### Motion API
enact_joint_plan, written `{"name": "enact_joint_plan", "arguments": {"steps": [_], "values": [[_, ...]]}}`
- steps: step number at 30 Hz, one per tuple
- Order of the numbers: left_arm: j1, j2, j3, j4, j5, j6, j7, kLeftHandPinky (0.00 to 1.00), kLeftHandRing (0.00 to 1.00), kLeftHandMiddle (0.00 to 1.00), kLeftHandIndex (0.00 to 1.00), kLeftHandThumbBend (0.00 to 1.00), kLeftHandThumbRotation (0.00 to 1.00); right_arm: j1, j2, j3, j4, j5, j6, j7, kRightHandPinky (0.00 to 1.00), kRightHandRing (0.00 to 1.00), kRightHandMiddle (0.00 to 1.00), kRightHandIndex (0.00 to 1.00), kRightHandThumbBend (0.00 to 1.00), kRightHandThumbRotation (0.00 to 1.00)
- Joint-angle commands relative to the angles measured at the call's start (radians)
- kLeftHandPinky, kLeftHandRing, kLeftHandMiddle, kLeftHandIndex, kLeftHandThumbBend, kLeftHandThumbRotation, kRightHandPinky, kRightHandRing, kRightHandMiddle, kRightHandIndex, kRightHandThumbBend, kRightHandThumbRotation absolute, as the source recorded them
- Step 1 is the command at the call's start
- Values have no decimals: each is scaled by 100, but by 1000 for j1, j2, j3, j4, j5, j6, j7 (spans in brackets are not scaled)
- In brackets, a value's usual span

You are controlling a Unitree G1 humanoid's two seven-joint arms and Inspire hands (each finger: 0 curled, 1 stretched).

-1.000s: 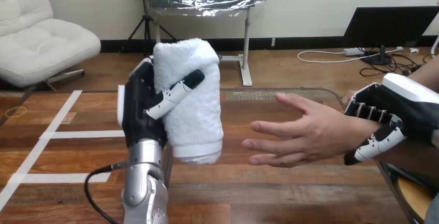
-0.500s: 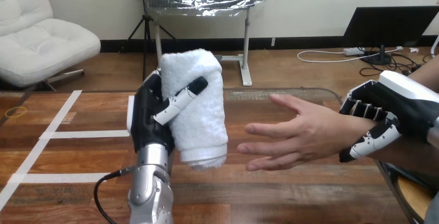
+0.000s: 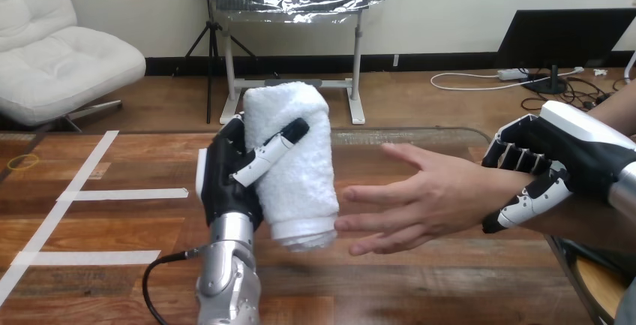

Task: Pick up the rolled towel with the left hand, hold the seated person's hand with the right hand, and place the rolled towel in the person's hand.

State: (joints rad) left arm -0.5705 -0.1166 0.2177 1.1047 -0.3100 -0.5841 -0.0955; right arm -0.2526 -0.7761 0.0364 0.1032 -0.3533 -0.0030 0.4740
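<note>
Closest to me, my left arm (image 3: 225, 280) rises above the table (image 3: 90, 265), on the side that the fingertips of the person's hand (image 3: 427, 197) point toward. My left hand (image 3: 229, 182) is wrapped round the rolled towel (image 3: 296, 164), thumb across its front and fingers behind. The roll stands nearly upright and clear of the wood, its top leaning a little away from the person's hand. The pick-up, then, I count as done.

The towel's lower end hangs just beside the fingertips of the person's hand; I cannot tell whether they touch. It is not in the palm yet.

Past those fingertips, the person's hand is held open above the table, fingers spread, palm turned toward the towel.

On the far side of that hand from the towel, my right hand (image 3: 555, 164) clasps the person's wrist (image 3: 496, 190), fingers curled over the top and thumb underneath. I judge the steadying hold to be in place, though it sits at the wrist rather than on the hand itself.

What is left for me is the last part: bring the roll across into the open palm, settle it there, then loosen my left hand's grasp.
</note>
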Motion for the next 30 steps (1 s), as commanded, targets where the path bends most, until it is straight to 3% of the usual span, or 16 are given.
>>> {"name": "enact_joint_plan", "arguments": {"steps": [1,6,12,30], "values": [[-271,-68,33,11,-30,-64,-32,29,35,41,44,65,0,-106,69,30,-19,13,36,-3,39,45,49,51,94,0],[-286,-84,33,22,-34,-65,-45,29,35,41,44,68,0,-111,77,31,-17,15,22,-8,38,45,48,50,95,0],[-306,-107,20,36,-17,-67,-21,29,34,41,43,72,0,-120,91,34,-15,18,12,-10,38,44,47,49,96,0],[-342,-172,-5,34,-8,-67,4,29,34,40,42,75,0,-132,119,44,-51,0,69,17,37,43,47,49,94,2]]}}
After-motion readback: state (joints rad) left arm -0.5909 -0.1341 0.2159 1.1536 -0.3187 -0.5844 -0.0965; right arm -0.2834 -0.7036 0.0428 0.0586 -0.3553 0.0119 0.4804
